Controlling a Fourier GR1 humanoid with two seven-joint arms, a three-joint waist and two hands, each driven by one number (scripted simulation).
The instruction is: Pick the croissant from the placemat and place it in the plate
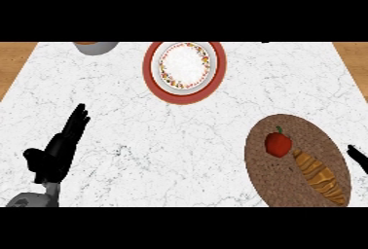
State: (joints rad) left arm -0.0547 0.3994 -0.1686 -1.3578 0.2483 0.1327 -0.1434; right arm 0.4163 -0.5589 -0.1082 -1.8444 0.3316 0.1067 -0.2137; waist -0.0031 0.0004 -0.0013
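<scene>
A golden croissant lies on a brown woven placemat at the lower right, next to a red bell pepper. The plate, white with a flowered band and a red rim, stands at the top centre of the marble counter. My left hand rests open at the lower left, fingers straight and pointing up, holding nothing. Only a black tip of my right hand shows at the right edge, just beyond the placemat and apart from the croissant.
A grey bowl with something orange inside is cut off at the top left. Wooden floor shows beyond the counter's left and right edges. Bare marble lies between the placemat and the plate.
</scene>
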